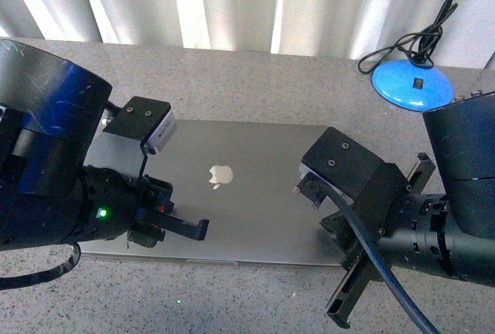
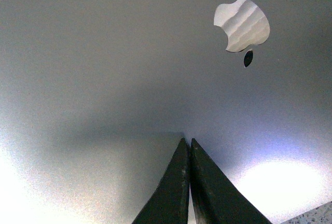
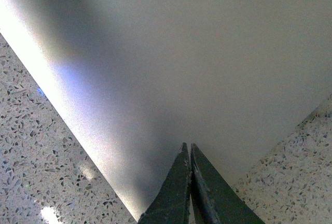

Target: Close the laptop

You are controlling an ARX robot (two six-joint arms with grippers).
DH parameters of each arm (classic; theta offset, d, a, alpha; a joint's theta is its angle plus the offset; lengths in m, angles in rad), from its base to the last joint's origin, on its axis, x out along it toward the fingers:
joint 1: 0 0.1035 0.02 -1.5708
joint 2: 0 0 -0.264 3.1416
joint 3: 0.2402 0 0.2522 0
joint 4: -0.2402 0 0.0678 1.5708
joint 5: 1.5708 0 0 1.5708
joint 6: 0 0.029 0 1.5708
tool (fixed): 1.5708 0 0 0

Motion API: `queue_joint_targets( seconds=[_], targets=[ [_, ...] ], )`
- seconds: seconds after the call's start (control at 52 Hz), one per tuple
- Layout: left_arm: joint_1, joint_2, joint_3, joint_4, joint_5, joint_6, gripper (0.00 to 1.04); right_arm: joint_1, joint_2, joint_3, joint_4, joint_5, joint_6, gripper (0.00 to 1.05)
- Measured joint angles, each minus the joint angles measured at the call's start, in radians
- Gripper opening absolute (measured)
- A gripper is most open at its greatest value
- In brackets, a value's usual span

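- laptop (image 1: pixel 247 195) lies flat on the speckled table (image 1: pixel 255 79), lid down, apple logo (image 1: pixel 220 175) facing up. It looks fully shut, so the task is likely done.
- left gripper (image 2: pixel 188 142): fingers pinched together, holding nothing, tips over the lid just near-left of the logo. Probably a pushing pose rather than a grasp.
- right gripper (image 3: pixel 188 146): also pinched together and empty, over the lid's near corner, well right of the logo.
- can't tell if either tip touches the lid.
- blue dome base (image 1: pixel 411 85) with cable sits far right of the logo, off the laptop and out of the way.
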Motion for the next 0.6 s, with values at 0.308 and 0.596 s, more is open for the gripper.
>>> queue_joint_targets(
  seconds=[0.308,0.596],
  targets=[
    [0.004,0.011,-0.014,0.027,0.005,-0.013,0.04,0.009,0.004,0.004,-0.008,0.007,0.001,0.01],
    [0.021,0.012,-0.024,0.041,0.005,-0.014,0.04,0.015,0.028,0.004,-0.005,0.019,0.007,0.01]
  ],
)
